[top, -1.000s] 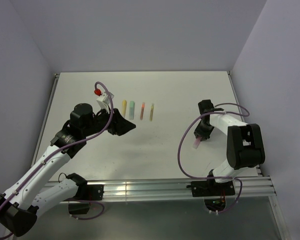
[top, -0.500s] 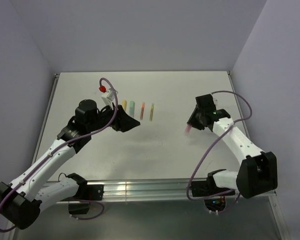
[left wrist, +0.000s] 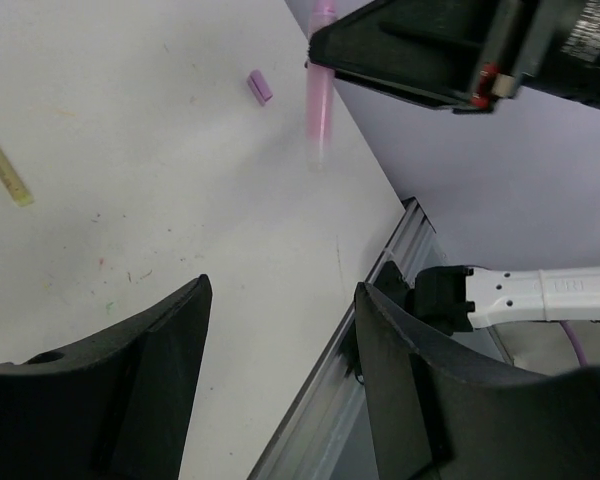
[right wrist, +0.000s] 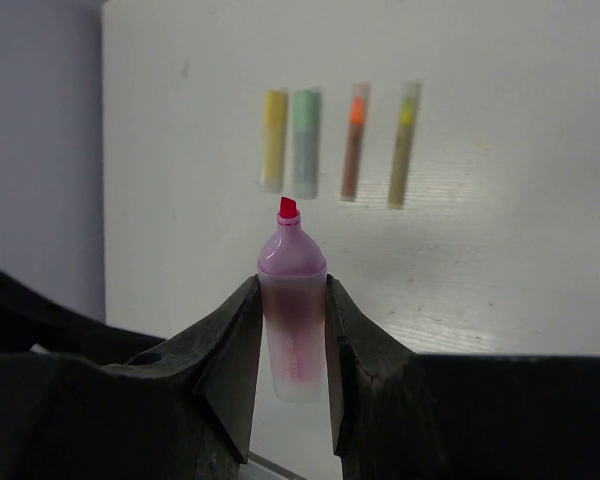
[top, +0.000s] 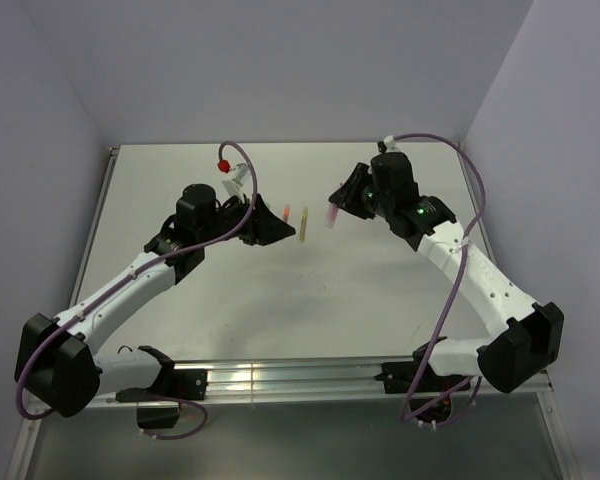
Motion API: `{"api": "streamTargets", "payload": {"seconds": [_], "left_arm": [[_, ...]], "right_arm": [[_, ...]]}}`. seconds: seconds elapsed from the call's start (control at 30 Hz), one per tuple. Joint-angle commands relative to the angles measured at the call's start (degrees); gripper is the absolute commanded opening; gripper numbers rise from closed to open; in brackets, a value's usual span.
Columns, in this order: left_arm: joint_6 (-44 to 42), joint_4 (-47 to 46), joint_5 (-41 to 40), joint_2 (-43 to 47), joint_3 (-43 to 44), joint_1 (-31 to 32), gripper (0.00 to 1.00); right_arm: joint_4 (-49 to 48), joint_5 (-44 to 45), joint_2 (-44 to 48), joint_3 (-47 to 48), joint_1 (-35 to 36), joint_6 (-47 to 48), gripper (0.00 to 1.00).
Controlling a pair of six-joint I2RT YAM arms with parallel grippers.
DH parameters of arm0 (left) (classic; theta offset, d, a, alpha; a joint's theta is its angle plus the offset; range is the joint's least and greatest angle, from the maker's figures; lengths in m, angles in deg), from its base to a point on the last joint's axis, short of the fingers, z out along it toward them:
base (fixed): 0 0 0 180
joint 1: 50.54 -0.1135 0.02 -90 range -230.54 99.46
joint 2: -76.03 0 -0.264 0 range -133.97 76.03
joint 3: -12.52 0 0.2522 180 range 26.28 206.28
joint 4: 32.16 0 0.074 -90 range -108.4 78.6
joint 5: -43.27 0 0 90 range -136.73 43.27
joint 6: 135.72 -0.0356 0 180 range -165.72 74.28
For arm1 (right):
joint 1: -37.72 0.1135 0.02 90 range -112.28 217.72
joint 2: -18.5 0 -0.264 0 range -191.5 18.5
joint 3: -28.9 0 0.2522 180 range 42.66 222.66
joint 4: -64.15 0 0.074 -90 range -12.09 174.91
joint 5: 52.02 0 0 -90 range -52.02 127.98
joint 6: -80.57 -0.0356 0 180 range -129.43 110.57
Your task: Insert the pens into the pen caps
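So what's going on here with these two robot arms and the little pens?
The right gripper is clamped on a pink-purple pen with its tip bare, holding it up above the table. The left gripper is open and empty, hovering close by. A small purple cap lies loose on the table, so that pen is not capped yet. Four more pens lie side by side in a row.

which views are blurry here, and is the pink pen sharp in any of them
Right wrist: the pink pen in the right gripper is sharp, and the row of pens behind it is soft. Left wrist: that pen is smeared, probably by motion, while the purple cap looks crisp. Top external: even light, faint shadows, no glare, the pink pen small and slightly blurred.
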Motion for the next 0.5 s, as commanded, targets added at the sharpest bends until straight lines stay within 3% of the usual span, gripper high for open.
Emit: {"api": "streamTargets", "payload": {"seconds": [0.0,0.47], "left_arm": [[-0.3,-3.4,-1.4,-1.1,4.5,0.4,0.64],[-0.5,-2.1,-3.0,-7.4,11.3,1.1,0.61]], "right_arm": [[-3.8,-0.9,-1.7,5.1,2.6,-1.2,0.0],[-4.5,0.8,-6.1,11.0,10.4,-1.9,0.0]]}}
